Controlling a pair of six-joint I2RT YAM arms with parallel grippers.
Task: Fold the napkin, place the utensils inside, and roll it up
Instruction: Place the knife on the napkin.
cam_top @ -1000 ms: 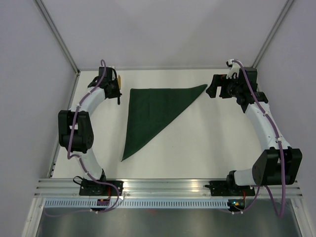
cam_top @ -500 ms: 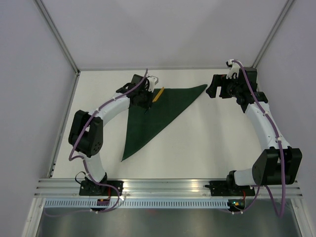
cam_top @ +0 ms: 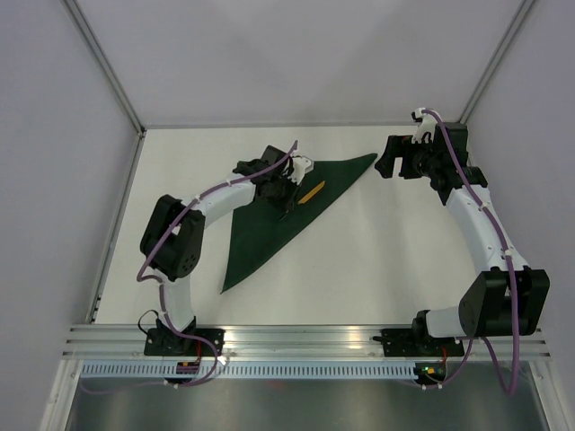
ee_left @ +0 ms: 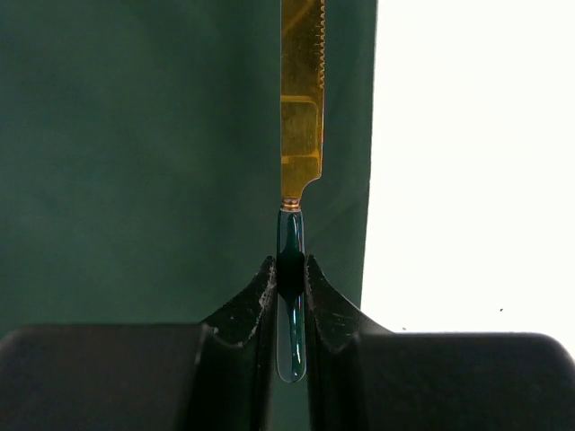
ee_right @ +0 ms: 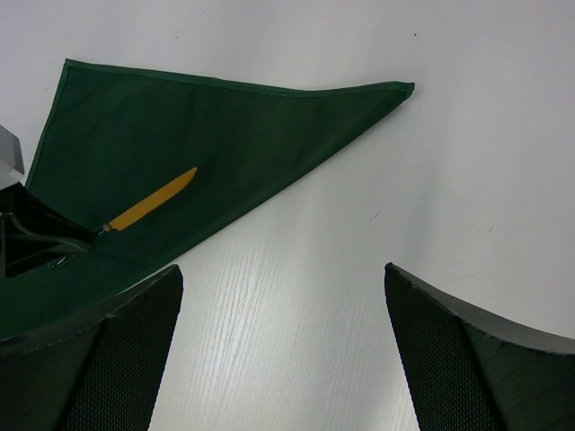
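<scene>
Napkin (cam_top: 256, 215) lay folded into a triangle on the white counter (cam_top: 386, 260), left of centre. Left end effector (ee_left: 290, 269) was clamped on the dark handle of a gold-bladed knife (ee_left: 302, 108), blade over the napkin near its long edge. Right end effector (ee_right: 280, 274) stood wide apart, holding nothing, near the napkin's far right corner.

White table (cam_top: 377, 260), pale grey walls (cam_top: 269, 54), slotted metal rail (cam_top: 305, 335) — near edge

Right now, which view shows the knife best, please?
Left wrist: the knife is close, its serrated gold blade and dark handle clear. Right wrist shows it small over the napkin; top external, a mere sliver.
</scene>
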